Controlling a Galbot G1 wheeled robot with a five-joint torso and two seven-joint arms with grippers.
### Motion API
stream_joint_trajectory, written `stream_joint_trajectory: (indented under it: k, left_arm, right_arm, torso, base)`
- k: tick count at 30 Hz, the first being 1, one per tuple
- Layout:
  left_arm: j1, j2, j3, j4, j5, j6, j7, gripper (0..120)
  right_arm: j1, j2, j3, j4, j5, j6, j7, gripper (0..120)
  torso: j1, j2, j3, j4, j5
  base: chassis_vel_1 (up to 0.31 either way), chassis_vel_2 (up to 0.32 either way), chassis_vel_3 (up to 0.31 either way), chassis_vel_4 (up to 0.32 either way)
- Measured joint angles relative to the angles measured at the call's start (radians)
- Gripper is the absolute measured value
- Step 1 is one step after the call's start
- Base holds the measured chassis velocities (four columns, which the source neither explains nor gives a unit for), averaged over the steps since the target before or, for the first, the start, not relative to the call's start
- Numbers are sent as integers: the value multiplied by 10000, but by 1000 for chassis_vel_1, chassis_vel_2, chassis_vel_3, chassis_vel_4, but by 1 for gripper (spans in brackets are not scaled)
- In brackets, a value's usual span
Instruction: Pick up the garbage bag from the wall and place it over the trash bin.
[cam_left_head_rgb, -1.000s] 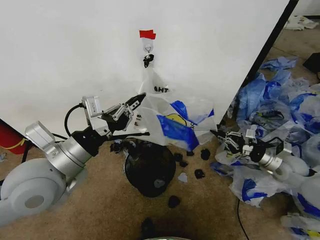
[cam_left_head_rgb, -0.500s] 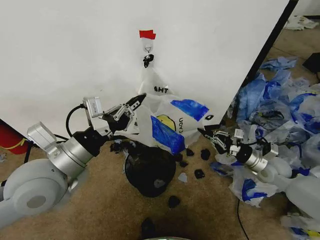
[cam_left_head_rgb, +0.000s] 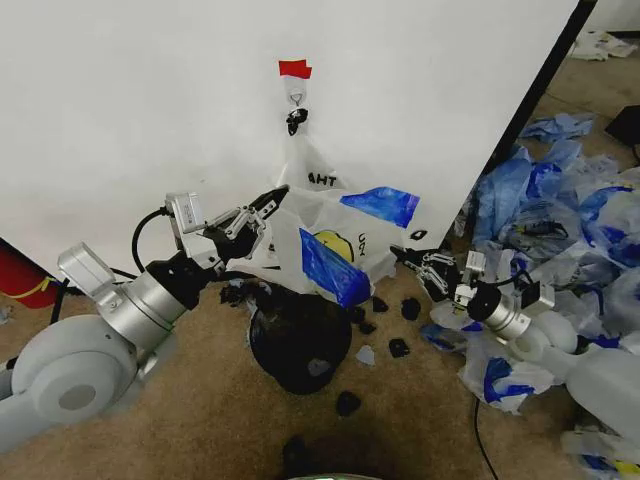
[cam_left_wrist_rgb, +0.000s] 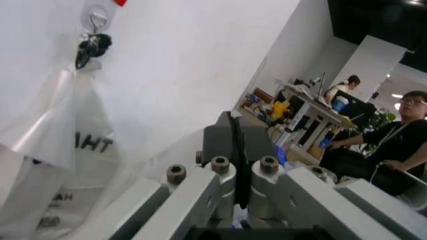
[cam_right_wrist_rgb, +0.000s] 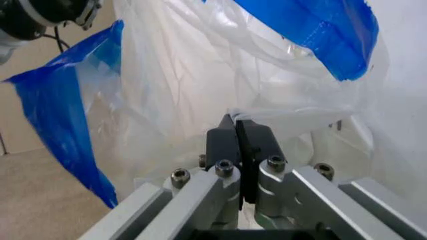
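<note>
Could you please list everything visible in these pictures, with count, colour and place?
garbage bag: one, translucent white with blue patches and a yellow face, hanging from the hook above the bin.
wall: one, white panel with a black edge, behind the bag.
hook: one, metal, on the wall under the tape.
red tape: one piece, above the hook.
trash bin: one, black, on the floor below the bag.
black scraps: several, on the carpet around the bin.
loose bags: many, blue and white, heaped right of the wall.
left gripper: shut on the bag's left side.
right gripper: shut on the bag's right edge.
</note>
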Motion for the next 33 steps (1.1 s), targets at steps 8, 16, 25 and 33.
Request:
stream_joint_trajectory:
  k: [8,16,25,33]
  left_arm:
    - [-66,104,-269,116,-147,-13,-101,0]
    - [-257,411,-531,269,-252,-146,-200,0]
    - [-341,620,-649,269,-304,-203,-274,0]
    - [-387,704,-697,277,-304,-242,-320,0]
  right_arm:
    - [-135,95,-60,-58,-162,0,-126,0]
    - [-233,97,-62,-558,-332,16,-368,0]
    - [-454,2,14,-1070,-525,162,-807,0]
    - [-645,-125,156,-1266,-672,273,-1041,0]
  torso:
    - [0,0,0,0,3]
    - [0,0,0,1,2]
    - [0,0,0,1,2]
    - [0,0,0,1,1]
  base:
    - [0,0,0,0]
    - [0,0,0,0]
    - [0,0,0,0]
    - [0,0,0,0]
